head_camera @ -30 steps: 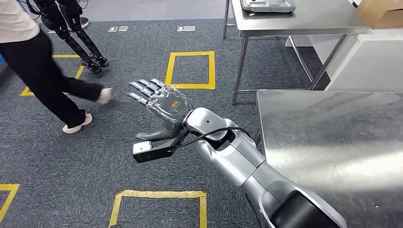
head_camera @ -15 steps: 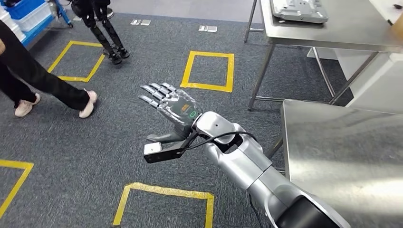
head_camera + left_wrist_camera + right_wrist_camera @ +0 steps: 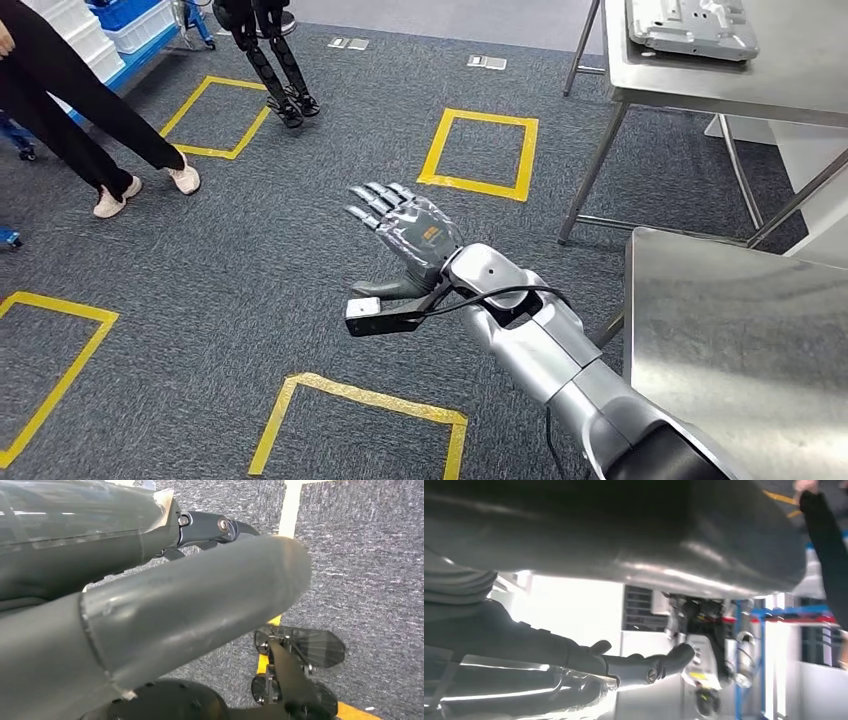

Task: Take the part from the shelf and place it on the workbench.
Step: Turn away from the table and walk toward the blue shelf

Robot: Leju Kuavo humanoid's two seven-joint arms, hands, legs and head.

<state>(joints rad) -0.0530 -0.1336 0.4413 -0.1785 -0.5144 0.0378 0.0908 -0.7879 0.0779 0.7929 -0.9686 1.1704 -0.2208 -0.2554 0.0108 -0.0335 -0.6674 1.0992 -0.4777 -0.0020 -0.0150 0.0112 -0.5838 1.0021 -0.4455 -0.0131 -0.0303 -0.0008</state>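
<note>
- Right hand (image 3: 408, 228) is held out over the grey carpet with its fingers spread apart and nothing in it; the silver arm comes in from the lower right of the head view.
- Left hand (image 3: 150, 600) appears close up in its own wrist view, as a thick grey thumb and darker fingers over the carpet. Nothing is visible in it, but I cannot tell if its fingers are spread or curled.
- A grey part (image 3: 692, 27), flat and shaped like a metal plate or casting, lies on the far steel table (image 3: 640, 95), near that table's front edge. Whether it is the task's part I cannot say; a blue shelf with white bins (image 3: 135, 25) stands at the far left.
- Such a part is probably stiff, rather heavy and smooth, so it may slip. Taking it by two opposite edges seems safest.
- The nearer workbench (image 3: 740, 340) is at the right, its corner close to the arm.
- A person (image 3: 60, 100) walks at the far left.
</note>
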